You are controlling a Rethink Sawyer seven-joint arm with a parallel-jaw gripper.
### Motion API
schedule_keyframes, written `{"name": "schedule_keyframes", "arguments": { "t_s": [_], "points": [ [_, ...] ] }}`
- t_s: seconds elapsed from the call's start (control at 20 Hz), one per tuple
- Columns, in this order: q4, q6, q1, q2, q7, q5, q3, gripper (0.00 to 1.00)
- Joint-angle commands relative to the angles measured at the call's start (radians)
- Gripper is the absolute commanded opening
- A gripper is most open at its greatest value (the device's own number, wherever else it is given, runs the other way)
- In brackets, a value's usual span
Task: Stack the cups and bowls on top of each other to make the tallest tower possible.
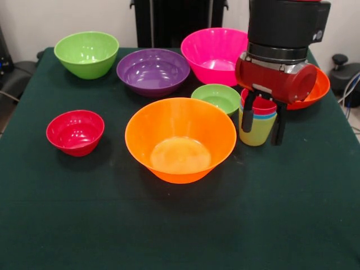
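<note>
I see the cups (258,121) nested into one short stack, red in blue in yellow-green, standing right of the small green bowl (216,97). My gripper (262,125) is above and in front of the stack, fingers spread. The big orange bowl (180,139) sits centre on the table (180,230).

Dark green cloth-covered surface (67,225) carrying seven bowls and one stack of cups. Back row: lime green bowl (86,53), purple bowl (153,71), pink bowl (212,54), and a red-orange bowl (320,90) partly hidden by the arm. Middle: small green bowl (216,98), just beside the nested cups (257,128), yellow-green lowest, blue and red inside. Front: small red bowl (75,131) and large orange bowl (180,139), well apart
</note>
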Motion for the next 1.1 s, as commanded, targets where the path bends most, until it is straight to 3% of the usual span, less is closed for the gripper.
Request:
{"name": "schedule_keyframes", "arguments": {
  "t_s": [0.05,0.35,1.1],
  "points": [
    [0.003,0.089,-0.043,0.067,-0.274,-0.098,0.134,1.0],
    [0.006,0.035,-0.082,0.093,-0.291,-0.144,0.184,1.0],
    [0.01,0.01,-0.171,0.131,-0.319,-0.249,0.281,1.0]
  ]
}}
